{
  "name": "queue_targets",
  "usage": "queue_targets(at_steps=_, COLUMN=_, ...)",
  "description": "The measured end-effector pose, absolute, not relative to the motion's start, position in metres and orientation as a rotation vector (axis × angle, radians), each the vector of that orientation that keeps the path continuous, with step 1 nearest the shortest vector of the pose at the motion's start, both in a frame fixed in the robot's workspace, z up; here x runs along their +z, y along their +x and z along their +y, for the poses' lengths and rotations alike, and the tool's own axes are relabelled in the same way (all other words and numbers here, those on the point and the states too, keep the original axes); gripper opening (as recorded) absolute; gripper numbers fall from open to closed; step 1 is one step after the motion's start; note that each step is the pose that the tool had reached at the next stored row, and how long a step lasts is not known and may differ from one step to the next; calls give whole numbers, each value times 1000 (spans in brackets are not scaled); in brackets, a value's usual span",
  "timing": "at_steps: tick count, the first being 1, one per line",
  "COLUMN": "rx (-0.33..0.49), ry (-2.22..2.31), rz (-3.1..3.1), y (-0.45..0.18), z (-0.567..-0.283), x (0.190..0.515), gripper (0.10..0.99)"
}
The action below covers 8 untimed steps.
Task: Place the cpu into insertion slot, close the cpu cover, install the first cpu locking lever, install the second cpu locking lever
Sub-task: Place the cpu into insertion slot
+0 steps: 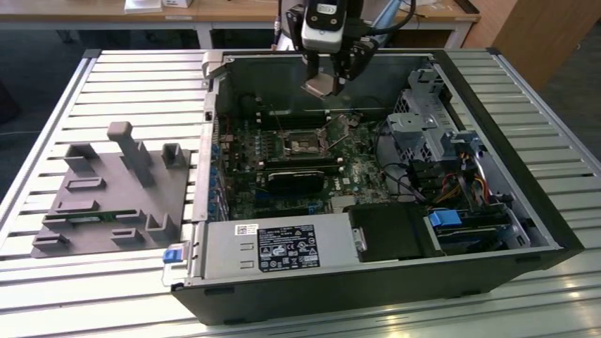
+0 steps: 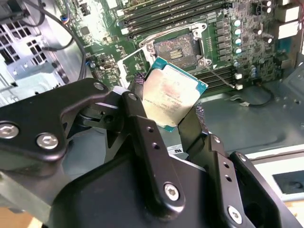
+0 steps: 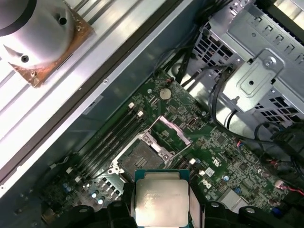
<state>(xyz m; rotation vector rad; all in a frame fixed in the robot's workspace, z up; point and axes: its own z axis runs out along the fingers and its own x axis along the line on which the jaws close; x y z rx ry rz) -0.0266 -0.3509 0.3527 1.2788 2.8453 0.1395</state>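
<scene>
My gripper (image 1: 331, 79) hangs above the rear of the open computer case, shut on the cpu (image 1: 319, 86). In both wrist views the silvery-tan cpu (image 2: 173, 92) (image 3: 161, 199) sits tilted between the two black fingers (image 2: 142, 123), held by its edges. Below it on the green board lies the insertion slot (image 2: 179, 47) (image 3: 140, 159) (image 1: 302, 146), bare, with its dark centre showing. The cpu cover (image 3: 171, 130) (image 2: 133, 61) stands swung open beside the slot. A thin locking lever (image 2: 221, 76) sticks out at one side of the slot.
Long black memory slots (image 2: 166, 14) flank the socket. A black heatsink block (image 1: 295, 179) lies nearer the front, a metal drive cage (image 1: 441, 134) on the exterior view's right, the power supply (image 1: 281, 246) in front. A grey fixture (image 1: 112, 183) rests on the slatted table.
</scene>
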Motion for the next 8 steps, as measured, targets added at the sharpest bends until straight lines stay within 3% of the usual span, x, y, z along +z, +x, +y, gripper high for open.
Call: queue_targets(at_steps=8, rx=136, ry=1445, rz=2759, y=-27, z=-351, x=349, gripper=537)
